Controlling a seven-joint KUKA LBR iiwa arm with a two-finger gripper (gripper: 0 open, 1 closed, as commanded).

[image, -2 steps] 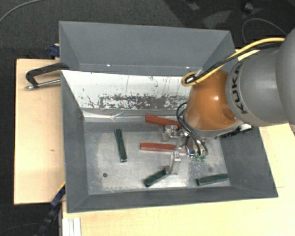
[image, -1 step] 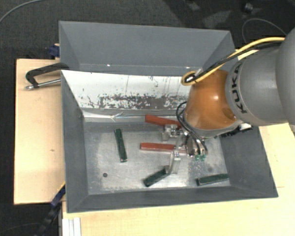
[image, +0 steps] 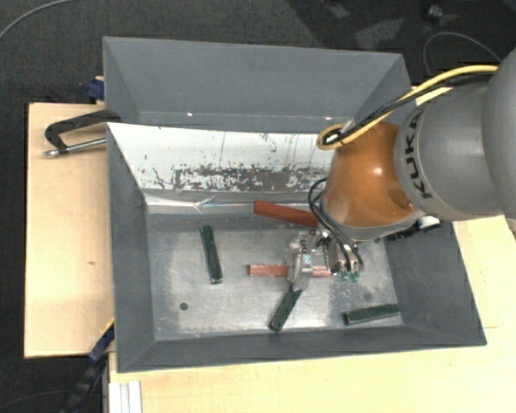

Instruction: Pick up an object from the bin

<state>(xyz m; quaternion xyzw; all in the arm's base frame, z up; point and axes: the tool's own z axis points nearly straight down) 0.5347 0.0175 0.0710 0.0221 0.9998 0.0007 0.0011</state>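
The only writing that can be read is "KUKA", in dark letters running down the grey casing of the arm (image: 464,144), just above and right of the end effector (image: 322,265). On the back wall of the bin (image: 241,84), above and left of the end effector, there is a band of dark scuffs and a small blue scribble that cannot be read.

The end effector hangs low below the orange cover (image: 365,183), down by the bin floor. Whether it is released or clenched cannot be told. A short pink bar (image: 265,271) lies flat, its long axis running left to right. Its right end reaches in under the end effector and its left end points away from it. Whether the bar is grasped cannot be told.

Just below and left of the end effector, a slanted green stick (image: 285,308) runs diagonally, with its upper end close to the pink bar. A flat green stick (image: 371,315) lies below and right of the end effector, nearly level. An upright green stick (image: 211,254) lies well to the left, its long axis running towards the back wall. A red stick (image: 279,211) lies above and left, with its right end hidden under the orange cover. A dark speck (image: 183,307) sits far to the lower left. A yellow cable (image: 430,89) arcs over the arm, above and right of the end effector.
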